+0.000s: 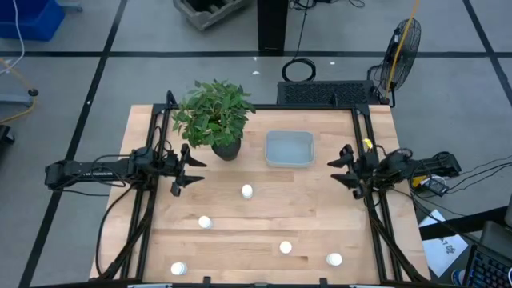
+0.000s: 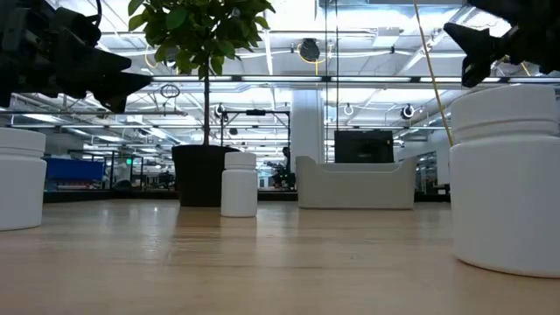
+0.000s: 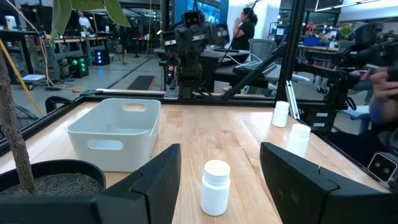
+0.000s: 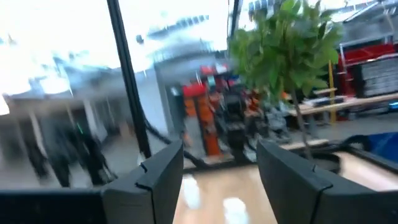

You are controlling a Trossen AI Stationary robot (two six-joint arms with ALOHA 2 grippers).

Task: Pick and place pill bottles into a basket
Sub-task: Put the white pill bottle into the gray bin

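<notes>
Five pill bottles are standing on the wooden table [image 1: 320, 216], all outside the basket [image 1: 289, 149]. One bottle [image 1: 246, 191] is sitting near the table's middle, another [image 1: 205, 222] is sitting toward the left edge, a third [image 1: 286, 247] and a fourth [image 1: 334, 259] are standing toward the front right, and the fifth [image 1: 178, 269] is sitting by the front left corner. The single basket is resting near the back edge, just beside one potted plant [image 1: 214, 116].

Two arms are hanging over the table. The left gripper [image 1: 181, 170] is hovering at the left edge with its jaws spread wide, holding nothing. The right gripper [image 1: 346, 167] is hovering at the right edge, jaws likewise wide and empty.

In the low view only three bottles are showing, two of them cut off by the picture's sides. The right wrist view is smearing everything; the pale shapes on the table there are hard to make out. A person [image 3: 247, 26] is standing in the room beyond the table.
</notes>
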